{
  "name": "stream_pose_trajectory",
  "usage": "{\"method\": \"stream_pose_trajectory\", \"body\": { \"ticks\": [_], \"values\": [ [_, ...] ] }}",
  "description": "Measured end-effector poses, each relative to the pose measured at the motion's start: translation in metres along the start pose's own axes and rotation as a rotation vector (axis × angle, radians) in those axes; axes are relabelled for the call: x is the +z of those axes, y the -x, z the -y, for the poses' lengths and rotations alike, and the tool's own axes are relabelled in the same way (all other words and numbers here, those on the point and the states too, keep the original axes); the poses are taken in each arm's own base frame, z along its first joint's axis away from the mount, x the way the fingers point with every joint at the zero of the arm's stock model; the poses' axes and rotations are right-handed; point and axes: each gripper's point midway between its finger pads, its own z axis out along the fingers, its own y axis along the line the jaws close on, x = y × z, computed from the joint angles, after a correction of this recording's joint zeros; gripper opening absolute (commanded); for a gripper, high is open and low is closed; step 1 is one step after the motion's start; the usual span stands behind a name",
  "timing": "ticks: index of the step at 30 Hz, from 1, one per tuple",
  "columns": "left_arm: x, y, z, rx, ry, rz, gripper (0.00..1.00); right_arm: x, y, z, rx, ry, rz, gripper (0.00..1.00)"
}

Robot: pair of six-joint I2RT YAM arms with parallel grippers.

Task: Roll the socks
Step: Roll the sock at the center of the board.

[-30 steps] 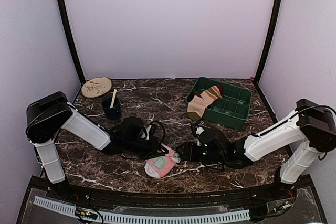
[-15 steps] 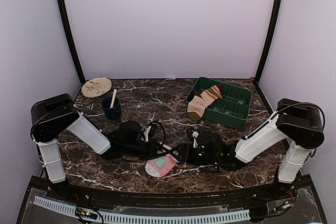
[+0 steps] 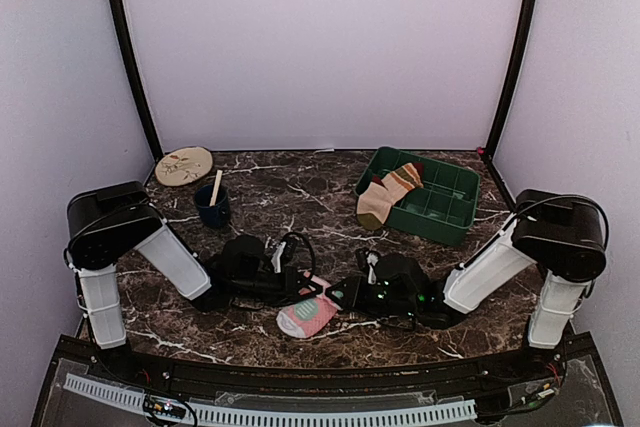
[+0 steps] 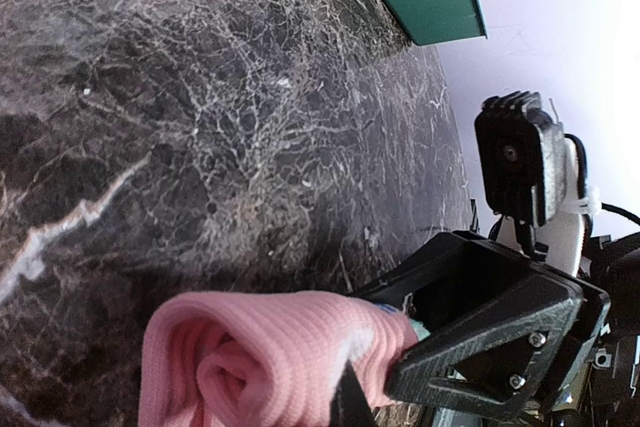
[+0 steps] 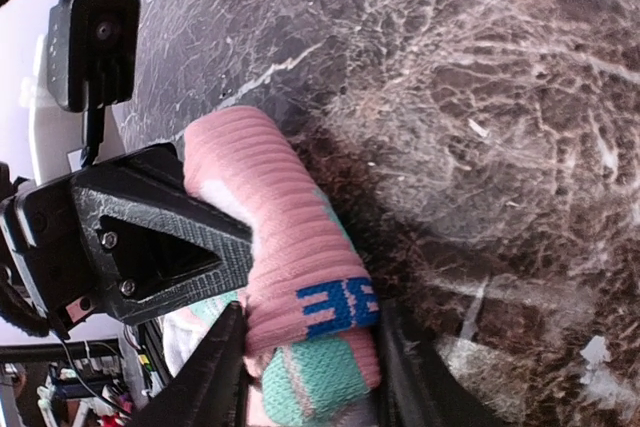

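A pink sock (image 3: 308,314) with mint and white patches lies partly rolled near the table's front edge. My left gripper (image 3: 298,289) meets it from the left and my right gripper (image 3: 338,297) from the right. In the left wrist view the rolled pink end (image 4: 255,357) sits in my left gripper (image 4: 330,397). In the right wrist view my right gripper (image 5: 310,367) straddles the sock's folded part (image 5: 300,267), which has a blue mark. A second sock (image 3: 385,195), tan with orange stripes, hangs over the rim of the green bin (image 3: 445,212).
A dark blue cup (image 3: 212,209) with a stick in it stands at the left middle. A round patterned plate (image 3: 184,165) lies at the back left. The green bin stands at the back right. Black frame posts stand at the back corners.
The left gripper has stayed at the pink sock, and the right gripper has moved left onto it. The sock has hardly shifted.
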Motion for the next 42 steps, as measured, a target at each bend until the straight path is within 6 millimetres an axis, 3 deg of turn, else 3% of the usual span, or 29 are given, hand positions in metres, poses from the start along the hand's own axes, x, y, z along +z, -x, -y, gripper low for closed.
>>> {"method": "stream_pose_trajectory", "body": {
  "ticks": [6,9,15,25,34,42],
  "values": [
    [0.000,-0.001,0.001,-0.001,-0.016,0.001,0.00,0.000,-0.002,0.003,0.016,0.000,-0.002,0.16],
    [0.000,-0.002,0.002,-0.005,-0.022,-0.001,0.00,0.000,-0.001,0.003,0.007,0.003,-0.001,0.00],
    [0.001,-0.002,0.001,-0.027,-0.022,-0.007,0.04,-0.001,-0.001,0.003,-0.023,0.004,0.000,0.00],
    [-0.007,-0.005,0.005,-0.102,0.075,-0.084,0.27,-0.005,0.004,0.003,-0.176,-0.041,0.007,0.00],
    [-0.045,0.012,0.006,-0.256,0.178,-0.076,0.33,-0.003,0.014,-0.002,-0.375,-0.100,0.044,0.00],
    [-0.047,0.023,0.027,-0.351,0.185,-0.090,0.34,-0.001,0.003,-0.021,-0.635,-0.153,0.078,0.00]
  ]
}}
